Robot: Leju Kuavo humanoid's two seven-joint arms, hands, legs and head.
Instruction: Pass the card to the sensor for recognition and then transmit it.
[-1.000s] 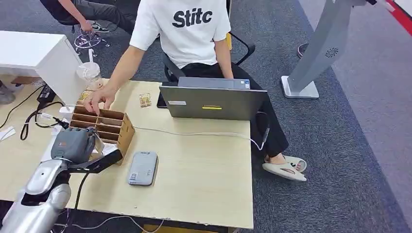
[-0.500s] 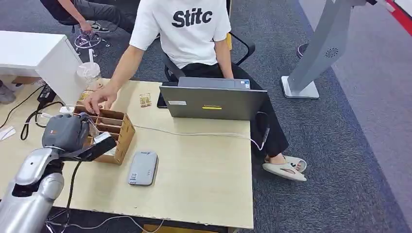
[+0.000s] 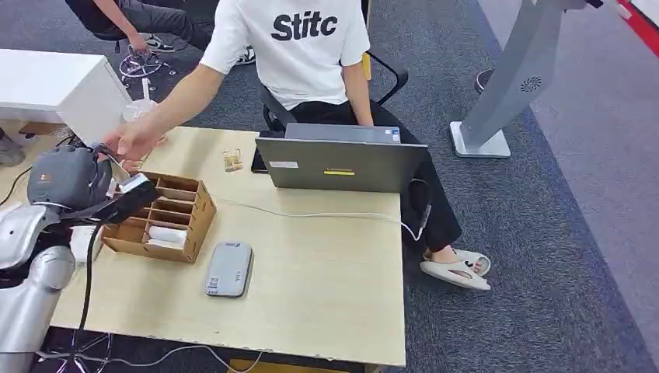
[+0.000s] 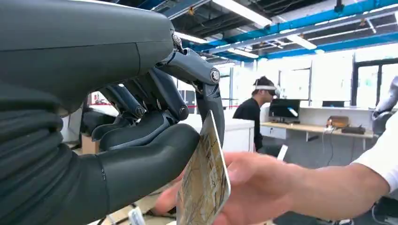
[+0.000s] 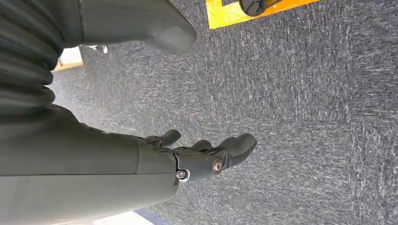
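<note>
Beside the person's hand (image 4: 263,187), left hand (image 4: 141,140) fingers clamp the card (image 4: 204,178).

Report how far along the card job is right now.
Done, judging by the layout: the card is out of the wooden organizer, pinched by the left hand. Whether it passed the grey reader on the table cannot be told. In hand: the handover, with a person's hand right at the card. Left: the person taking it and the robot letting go. The right hand hangs empty over carpet.
</note>
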